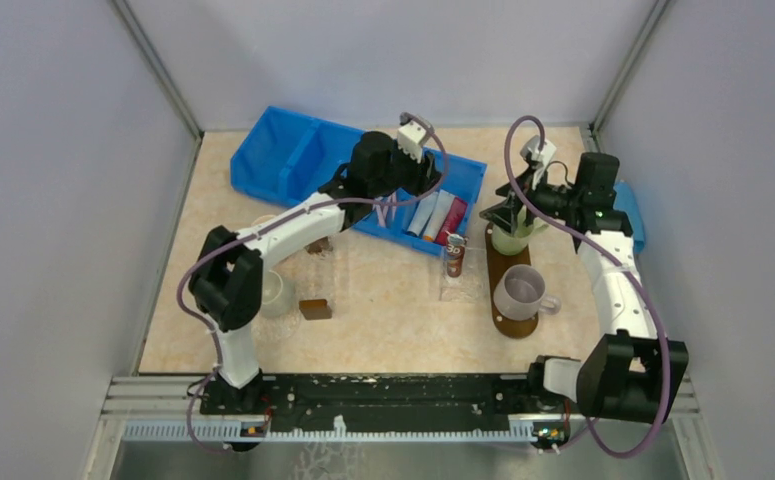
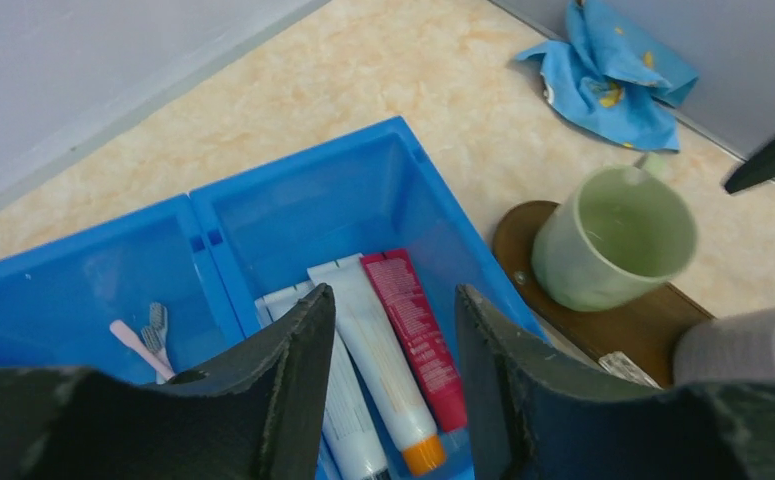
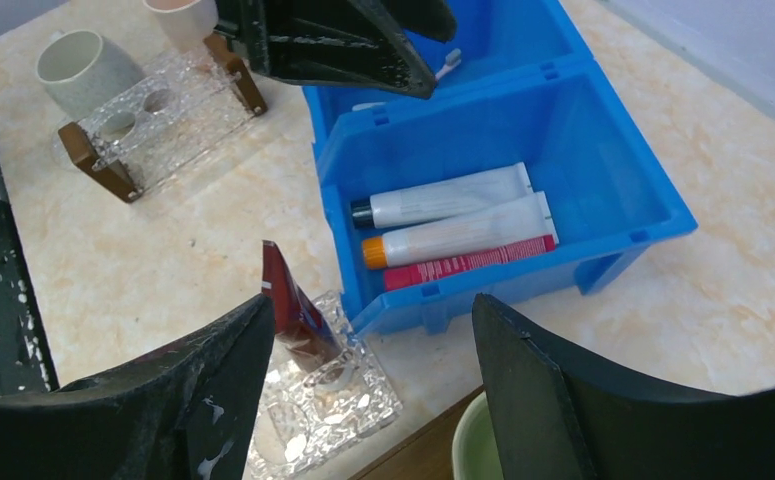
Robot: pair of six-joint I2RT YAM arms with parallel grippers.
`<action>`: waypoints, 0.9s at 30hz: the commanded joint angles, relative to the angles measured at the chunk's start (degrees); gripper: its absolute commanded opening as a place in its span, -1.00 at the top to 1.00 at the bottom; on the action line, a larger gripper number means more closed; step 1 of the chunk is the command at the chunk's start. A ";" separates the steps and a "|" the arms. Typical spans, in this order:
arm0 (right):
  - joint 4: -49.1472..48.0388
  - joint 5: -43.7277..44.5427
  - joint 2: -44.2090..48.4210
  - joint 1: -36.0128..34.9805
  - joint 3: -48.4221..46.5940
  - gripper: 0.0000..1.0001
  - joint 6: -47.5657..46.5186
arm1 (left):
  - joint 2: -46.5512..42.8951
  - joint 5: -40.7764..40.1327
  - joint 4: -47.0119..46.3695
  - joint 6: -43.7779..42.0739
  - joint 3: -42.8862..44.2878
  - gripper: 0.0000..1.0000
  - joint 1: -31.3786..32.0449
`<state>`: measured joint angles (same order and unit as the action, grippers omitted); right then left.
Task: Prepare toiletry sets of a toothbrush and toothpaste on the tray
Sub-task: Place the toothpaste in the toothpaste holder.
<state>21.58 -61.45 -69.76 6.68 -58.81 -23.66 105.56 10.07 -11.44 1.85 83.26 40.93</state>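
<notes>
Three toothpaste tubes lie side by side in the end compartment of the blue bin [image 2: 303,180]: a white one with an orange cap [image 2: 378,355], a red one [image 2: 418,335] and a white one [image 2: 341,405]. My left gripper [image 2: 393,300] hangs open just above them, holding nothing. A pink toothbrush [image 2: 135,342] lies in the neighbouring compartment. The dark brown tray [image 1: 515,326] carries a green mug [image 1: 511,240] and a pale mug [image 1: 520,290]. My right gripper [image 3: 373,310] is open and empty above the green mug's rim [image 3: 471,448].
A dark red tube [image 3: 293,310] stands in a clear glass holder [image 3: 328,395] between bin and tray. A clear rack with brown ends [image 3: 158,115], a white mug [image 3: 88,70] and a pink cup [image 3: 178,15] sit at the left. A blue cloth [image 2: 613,70] lies by the right wall.
</notes>
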 commanded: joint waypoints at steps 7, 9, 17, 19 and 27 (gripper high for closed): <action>-5.06 2.16 1.54 0.78 1.01 -0.44 3.39 | 16.24 -1.53 17.44 -0.26 19.66 -0.02 0.54; -5.15 2.44 1.55 0.79 1.12 -0.44 3.36 | 18.09 -2.45 19.06 -0.47 21.71 -0.02 0.79; -5.42 2.66 1.37 0.75 1.35 -0.44 3.37 | 23.58 -5.38 24.48 -0.86 28.29 0.07 1.77; -5.49 2.72 1.39 0.87 1.48 -0.44 3.36 | 25.20 -5.48 26.24 -0.32 30.48 0.09 1.83; -5.55 2.60 1.38 0.97 1.49 -0.44 3.31 | 28.08 -7.69 32.23 -1.08 35.06 0.05 2.38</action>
<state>18.15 -58.30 -69.76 7.05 -57.17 -20.75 132.03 3.99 16.25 1.50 114.98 42.78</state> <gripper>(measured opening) 0.721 0.469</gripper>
